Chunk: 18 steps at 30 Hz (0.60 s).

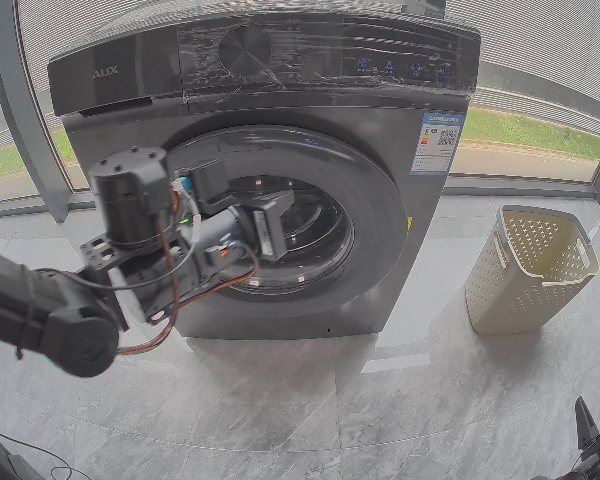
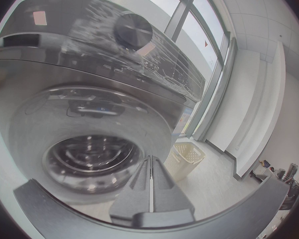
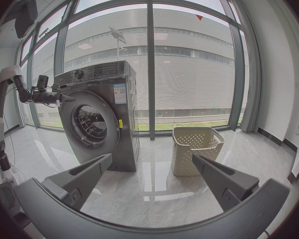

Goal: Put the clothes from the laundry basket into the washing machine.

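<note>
The washing machine (image 1: 247,188) stands on the grey tiled floor (image 1: 280,401) with its back to the tall windows (image 3: 189,67), and its round door (image 1: 313,228) sits flush against the front. The control strip along the top of the machine is wrapped in clear film.

The left pincer (image 1: 273,225) is held up in front of that door, over the side of the porthole glass farthest from the basket. Its two fingers are pressed together with nothing between them, as the left wrist view shows (image 2: 150,160). I cannot tell whether they touch the door.

The laundry basket (image 1: 533,268), cream plastic with perforated walls, stands upright on the floor beside the machine, on the side opposite the left arm and clear of the cabinet. The part of its inside that shows is bare wall.

The right pincer (image 3: 151,158) hangs low, well back from the machine's front. It faces both machine and basket, its fingers spread wide apart and holding nothing.
</note>
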Available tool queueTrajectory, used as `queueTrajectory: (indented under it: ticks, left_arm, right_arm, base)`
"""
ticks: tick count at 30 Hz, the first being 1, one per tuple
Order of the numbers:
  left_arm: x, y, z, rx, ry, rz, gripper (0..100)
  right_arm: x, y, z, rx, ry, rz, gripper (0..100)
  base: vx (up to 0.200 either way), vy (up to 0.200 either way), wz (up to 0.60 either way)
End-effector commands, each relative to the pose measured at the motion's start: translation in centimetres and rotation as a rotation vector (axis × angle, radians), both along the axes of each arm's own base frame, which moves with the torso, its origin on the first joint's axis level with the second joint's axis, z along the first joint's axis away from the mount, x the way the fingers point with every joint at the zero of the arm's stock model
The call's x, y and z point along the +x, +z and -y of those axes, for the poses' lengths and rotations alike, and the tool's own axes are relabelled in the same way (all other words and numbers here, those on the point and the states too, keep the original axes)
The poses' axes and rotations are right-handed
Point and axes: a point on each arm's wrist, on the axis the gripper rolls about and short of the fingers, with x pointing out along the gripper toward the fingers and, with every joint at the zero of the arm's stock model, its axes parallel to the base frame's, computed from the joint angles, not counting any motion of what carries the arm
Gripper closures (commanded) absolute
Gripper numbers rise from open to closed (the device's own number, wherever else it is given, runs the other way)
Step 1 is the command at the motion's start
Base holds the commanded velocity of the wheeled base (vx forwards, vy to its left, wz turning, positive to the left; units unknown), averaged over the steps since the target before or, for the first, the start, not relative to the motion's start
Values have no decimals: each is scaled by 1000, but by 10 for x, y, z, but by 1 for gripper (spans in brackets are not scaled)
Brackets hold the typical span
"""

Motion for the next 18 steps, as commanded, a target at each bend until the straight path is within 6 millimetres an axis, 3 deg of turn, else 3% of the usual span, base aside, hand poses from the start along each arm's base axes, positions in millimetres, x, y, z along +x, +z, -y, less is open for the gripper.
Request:
queueTrajectory:
  ticks: [1, 8, 11, 18]
  left_arm:
    - [-106, 14, -60, 21, -94, -13, 100]
    - [-149, -6, -97, 41, -82, -21, 100]
    - [-155, -11, -102, 49, -80, -23, 100]
    - [-190, -34, -130, 88, -60, -27, 100]
  right_arm:
    - [0, -5, 0, -2, 0, -6, 0]
    - [0, -5, 0, -2, 0, -6, 0]
    - [1, -5, 0, -4, -1, -7, 0]
    - [0, -5, 0, -2, 0, -6, 0]
  base:
    - [0, 0, 0]
    - [0, 0, 0]
    - [0, 0, 0]
    - [0, 0, 0]
